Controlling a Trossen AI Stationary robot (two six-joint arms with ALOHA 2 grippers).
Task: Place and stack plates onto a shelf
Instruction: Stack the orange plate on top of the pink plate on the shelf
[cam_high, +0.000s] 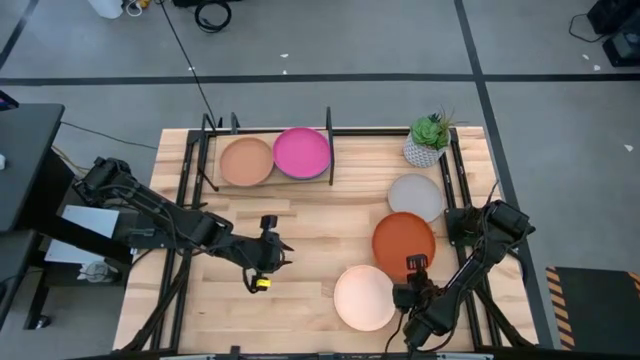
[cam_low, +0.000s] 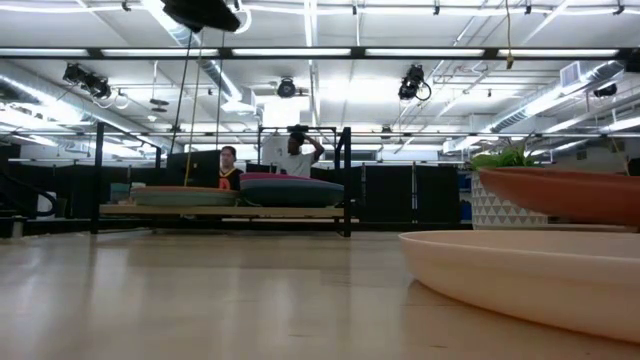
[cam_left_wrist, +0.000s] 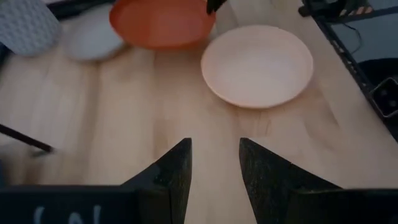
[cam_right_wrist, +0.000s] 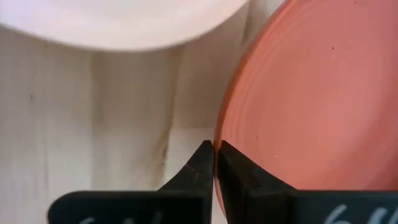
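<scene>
At centre left of the high view, the left hand hovers released over bare bench. At lower right, the right hand is clenched on the near rim of the orange-red plate, beside the cream plate.

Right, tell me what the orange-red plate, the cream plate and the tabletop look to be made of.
Orange-red plate: matte glazed ceramic or stoneware, perhaps; faint concentric rings and dark specks show.
Cream plate: likely the same ware, smooth satin surface with soft shading, no hard glare; moulded plastic is possible.
Tabletop: light wood planks, with visible grain and board seams.
</scene>
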